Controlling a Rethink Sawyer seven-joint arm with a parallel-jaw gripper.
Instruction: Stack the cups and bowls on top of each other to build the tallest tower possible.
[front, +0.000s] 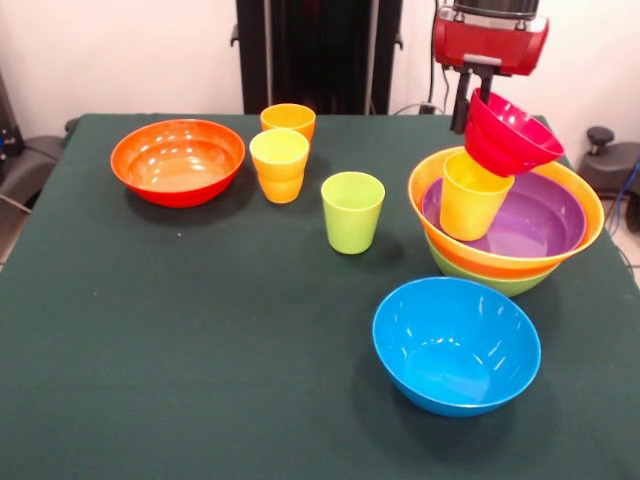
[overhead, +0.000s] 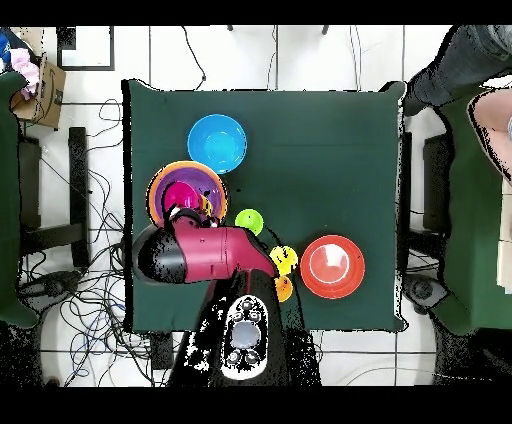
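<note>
My gripper (front: 473, 113) hangs at the back right, shut on the rim of the small magenta-red bowl (front: 512, 135), which tilts just above a yellow cup (front: 470, 197). That cup leans inside the purple bowl (front: 530, 228), nested in an orange bowl (front: 592, 215) and a lime green bowl (front: 500, 284); this is the tower (overhead: 187, 192). A blue bowl (front: 456, 345) sits in front of it. A lime green cup (front: 352, 211) stands mid-table. Behind it, a yellow cup (front: 279, 155) sits on an orange cup (front: 281, 187), with another orange cup (front: 288, 119) beyond. A red-orange bowl (front: 177, 160) lies far left.
The dark green table (front: 180, 370) has open cloth along its front and left. In the overhead view a person (overhead: 470, 55) shows at the upper right corner, off the table, and cables (overhead: 90, 300) lie on the floor.
</note>
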